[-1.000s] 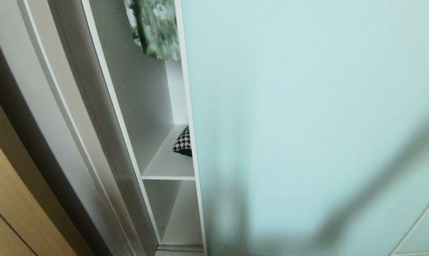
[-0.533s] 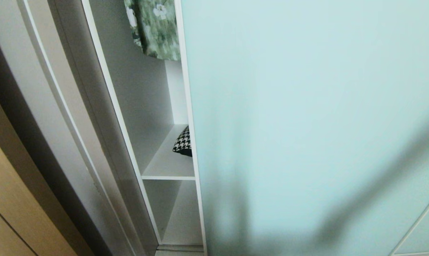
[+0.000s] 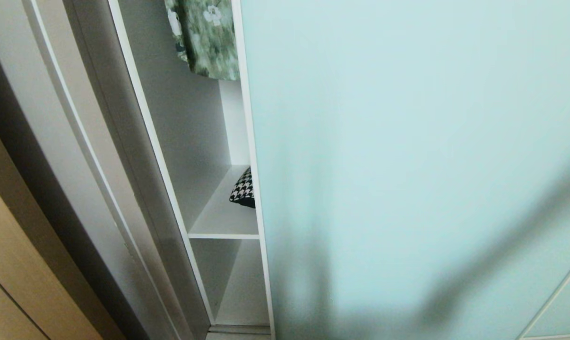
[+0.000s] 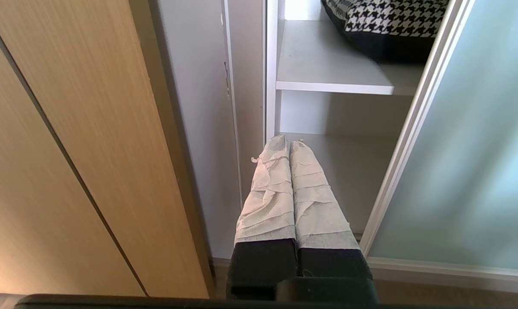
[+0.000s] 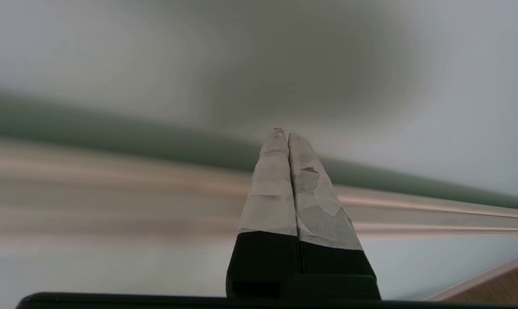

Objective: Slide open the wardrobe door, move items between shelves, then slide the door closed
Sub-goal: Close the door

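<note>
The sliding wardrobe door [image 3: 408, 156] fills most of what I see from the head camera. It is a big pale blue-green glass panel, and its thin light frame edge runs down just right of a narrow open gap. Through that gap I can see two white shelves [image 3: 223, 222], one above the other. On the upper one lies a black-and-white houndstooth piece [image 3: 244, 190], mostly hidden behind the door edge. From my left wrist camera I see it sits on top of something dark. The lower shelf shows only bare board. High in the gap hangs a green flowered cloth [image 3: 204, 38]. Left of the gap stands the white wardrobe side wall [image 3: 100, 156], and at the far left is a tan wooden panel [image 4: 70, 150].

My left gripper [image 4: 289, 143] points into the low part of the gap, near the lower shelf, touching nothing. Its taped fingers are pressed together and hold nothing.

My right gripper [image 5: 283, 134] faces a blurred pale surface with a dark band across it. Its fingers are pressed together too, and they are empty.
</note>
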{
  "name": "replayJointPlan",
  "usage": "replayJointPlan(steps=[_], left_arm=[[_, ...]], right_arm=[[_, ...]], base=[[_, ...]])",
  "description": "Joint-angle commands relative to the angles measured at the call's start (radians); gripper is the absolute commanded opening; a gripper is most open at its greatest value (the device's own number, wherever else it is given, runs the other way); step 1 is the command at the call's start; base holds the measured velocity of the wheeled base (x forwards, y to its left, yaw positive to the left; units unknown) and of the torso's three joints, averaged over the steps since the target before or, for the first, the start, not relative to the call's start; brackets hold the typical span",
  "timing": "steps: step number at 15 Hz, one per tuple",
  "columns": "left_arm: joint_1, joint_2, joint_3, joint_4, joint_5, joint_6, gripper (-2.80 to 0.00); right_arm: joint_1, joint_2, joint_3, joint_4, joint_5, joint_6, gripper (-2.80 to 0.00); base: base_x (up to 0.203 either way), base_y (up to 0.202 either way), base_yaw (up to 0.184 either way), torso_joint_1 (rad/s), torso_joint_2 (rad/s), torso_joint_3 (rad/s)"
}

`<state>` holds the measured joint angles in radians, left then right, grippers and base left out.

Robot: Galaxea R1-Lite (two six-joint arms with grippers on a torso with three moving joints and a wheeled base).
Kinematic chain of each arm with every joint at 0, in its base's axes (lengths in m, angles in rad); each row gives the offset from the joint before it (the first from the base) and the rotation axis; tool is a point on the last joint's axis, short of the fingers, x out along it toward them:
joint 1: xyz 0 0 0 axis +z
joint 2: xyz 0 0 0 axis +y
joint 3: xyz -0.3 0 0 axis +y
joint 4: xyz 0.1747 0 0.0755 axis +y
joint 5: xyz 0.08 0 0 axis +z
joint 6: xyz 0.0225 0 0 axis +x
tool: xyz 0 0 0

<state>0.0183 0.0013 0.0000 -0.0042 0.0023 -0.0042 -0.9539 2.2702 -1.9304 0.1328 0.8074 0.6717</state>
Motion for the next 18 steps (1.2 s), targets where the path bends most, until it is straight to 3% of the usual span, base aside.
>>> replayJointPlan(steps=[1,18], left_arm=[[0.0,0.0,0.0,0.0,0.001,0.0,-2.8],[0.0,0.0,0.0,0.0,0.001,0.0,-2.8]], right_arm=[[0.03,0.031,0.001,-0.001,-0.037,0.005,-2.8],[0.108,-0.023,0.077,0.007,-0.057,0.005,-2.8]], base=[[0.0,0.0,0.0,0.0,0.0,0.0],[0.0,0.0,0.0,0.0,0.0,0.0]])
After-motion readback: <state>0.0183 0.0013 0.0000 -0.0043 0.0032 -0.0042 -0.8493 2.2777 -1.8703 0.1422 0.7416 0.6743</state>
